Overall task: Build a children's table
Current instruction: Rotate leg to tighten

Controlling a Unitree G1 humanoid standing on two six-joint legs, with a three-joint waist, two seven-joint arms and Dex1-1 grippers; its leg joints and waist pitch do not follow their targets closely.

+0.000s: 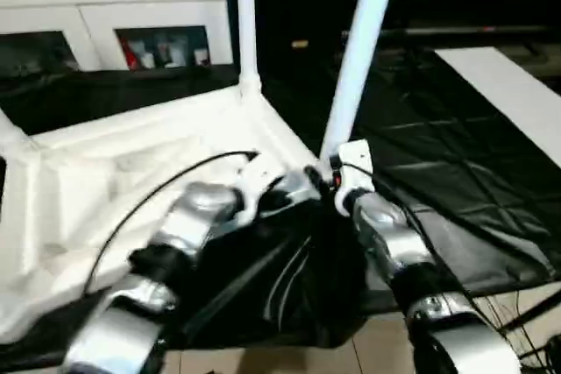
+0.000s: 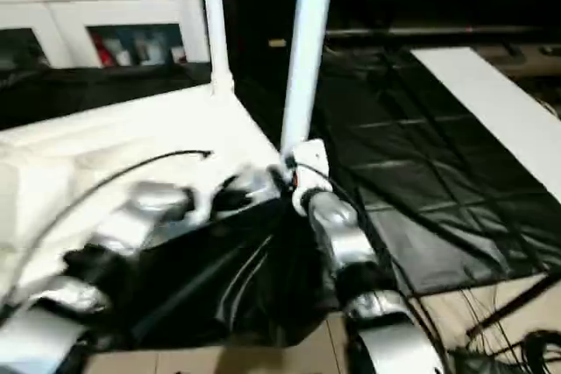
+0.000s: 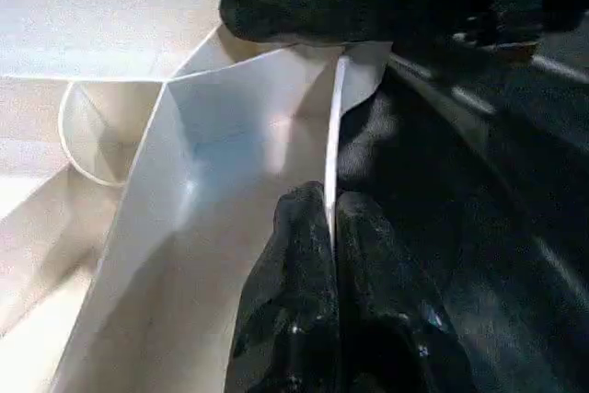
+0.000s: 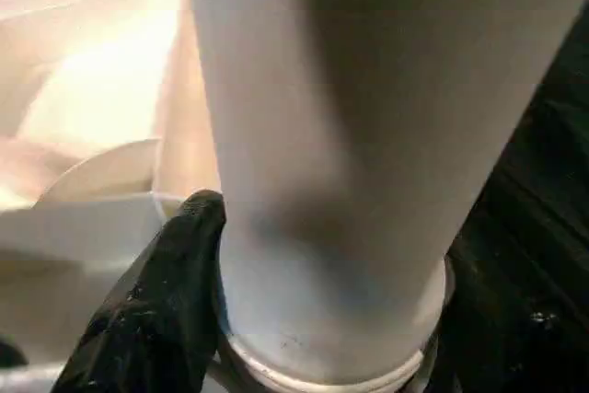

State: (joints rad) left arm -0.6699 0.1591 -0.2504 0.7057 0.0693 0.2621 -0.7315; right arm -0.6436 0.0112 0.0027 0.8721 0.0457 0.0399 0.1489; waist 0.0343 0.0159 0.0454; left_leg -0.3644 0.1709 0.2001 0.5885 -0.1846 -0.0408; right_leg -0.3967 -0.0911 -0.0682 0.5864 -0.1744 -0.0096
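With tabletop [image 1: 131,181] lying upside down on black-sheeted table [image 1: 456,164], left gripper [image 3: 329,227] pinched shut on thin rim wall [image 3: 333,135] by near corner, right gripper [image 4: 304,319] clamped around base of near leg [image 1: 359,50] at its socket. Looks light, stiff, smooth plastic, likely slippery on the taper, so best taken low near the ribbed end, with rim held to steady the top. Counted: two legs standing upright, second leg [image 1: 246,15] at far corner; one top; two grippers.
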